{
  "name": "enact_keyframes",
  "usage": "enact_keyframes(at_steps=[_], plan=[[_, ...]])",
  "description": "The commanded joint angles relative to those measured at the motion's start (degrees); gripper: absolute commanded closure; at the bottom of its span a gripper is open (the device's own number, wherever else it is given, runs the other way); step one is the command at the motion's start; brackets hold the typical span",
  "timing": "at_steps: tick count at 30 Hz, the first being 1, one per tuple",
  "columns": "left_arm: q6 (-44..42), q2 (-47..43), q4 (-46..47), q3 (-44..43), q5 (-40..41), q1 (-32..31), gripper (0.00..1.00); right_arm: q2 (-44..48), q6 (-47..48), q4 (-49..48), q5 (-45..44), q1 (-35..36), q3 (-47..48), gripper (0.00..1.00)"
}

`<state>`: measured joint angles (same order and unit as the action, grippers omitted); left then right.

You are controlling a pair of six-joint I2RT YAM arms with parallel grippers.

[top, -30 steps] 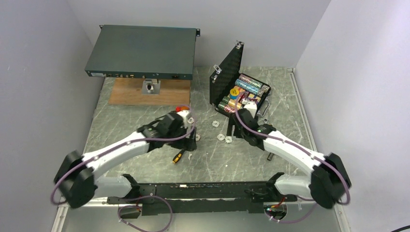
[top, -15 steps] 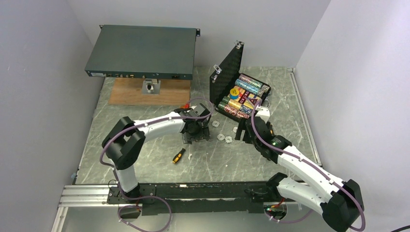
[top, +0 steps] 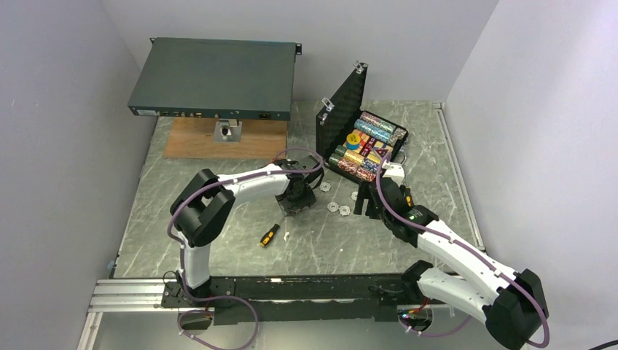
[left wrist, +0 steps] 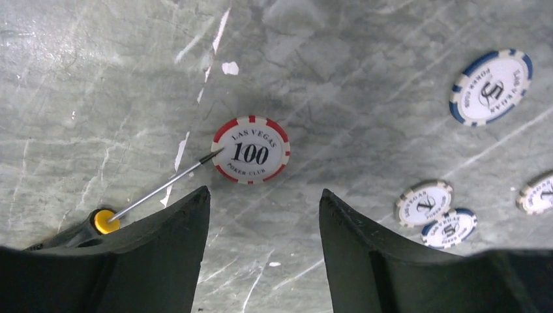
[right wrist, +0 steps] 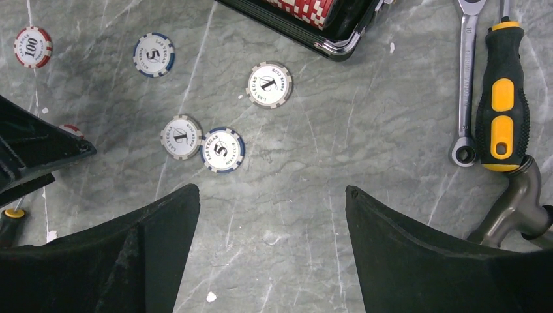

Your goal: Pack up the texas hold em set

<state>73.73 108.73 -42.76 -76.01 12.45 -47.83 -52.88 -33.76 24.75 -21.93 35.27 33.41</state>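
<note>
The black case stands open at the back right, lid upright, chip rows inside. Several loose chips lie on the table in front of it. My left gripper is open and empty; in the left wrist view it hovers just short of a red-white 100 chip. My right gripper is open and empty; in the right wrist view it sits near a "1" chip and a "5" chip. The case corner shows at the top.
An orange-and-black screwdriver lies beside the left gripper, its shaft touching the 100 chip. A wrench and a second screwdriver lie right of the case. A dark-green rack unit on a wooden board is at the back left.
My left gripper has moved right, towards the loose chips. My right gripper has drawn back from the case to above the chips in front of it.
</note>
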Motion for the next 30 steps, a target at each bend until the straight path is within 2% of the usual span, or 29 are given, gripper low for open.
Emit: enact_keyframes(at_steps=[1,8,14,24,30], plan=[[5.7,0.7,-0.5,-1.1,2.9,-0.3,0.35,1.1,0.8,-1.6,0.5,-0.4,-0.1,0.16],[7.5,2.0,-1.7,-1.2,6.1,-0.1,0.34,0.3,1.1,-2.0,1.0,-0.6,-0.1,0.16],[8.2,4.9,-7.5,-5.1,8.0,0.2,0.33,-0.4,1.1,-2.4,1.2,-0.9,-0.2,0.16],[7.5,8.3,-9.9,-8.1,8.6,0.5,0.4,-1.0,1.2,-2.6,1.4,-1.4,-0.1,0.16],[6.5,11.8,-15.0,-12.3,10.0,0.2,0.46,-1.3,1.2,-2.6,1.5,-1.6,-0.1,0.16]])
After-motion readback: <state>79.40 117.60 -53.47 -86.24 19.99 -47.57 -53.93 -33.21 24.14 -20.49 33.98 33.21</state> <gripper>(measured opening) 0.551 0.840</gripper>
